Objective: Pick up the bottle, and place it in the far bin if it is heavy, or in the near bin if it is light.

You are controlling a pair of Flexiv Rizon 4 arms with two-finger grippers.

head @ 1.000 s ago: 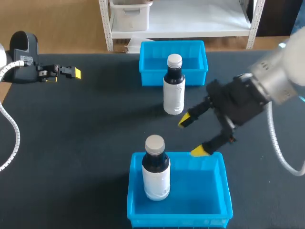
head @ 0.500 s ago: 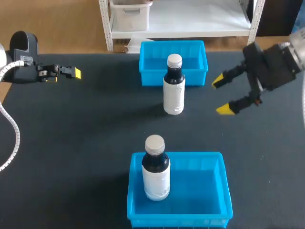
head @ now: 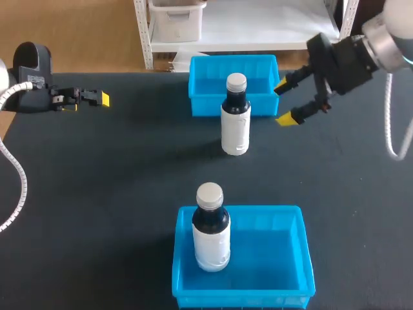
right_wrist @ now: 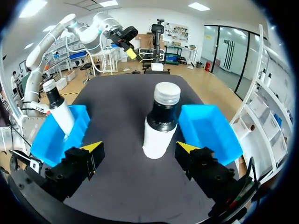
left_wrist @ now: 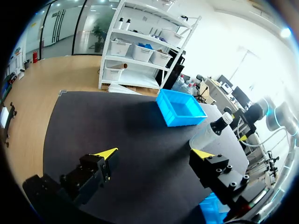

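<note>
target: upright white plastic bottle with grey cap, on bare table
nearer arm: right gripper, spread wide, empty, bottle straight ahead

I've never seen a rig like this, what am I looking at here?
Two robot arms work at a black table. One picture looks down from above; the other two come from cameras on each wrist. Each arm ends in a two-fingered, yellow-tipped hand; the left hand and right hand are open, holding nothing. One white bottle with a dark neck stands on the table before the far blue plastic bin; a second white bottle stands inside the near blue plastic bin.
</note>
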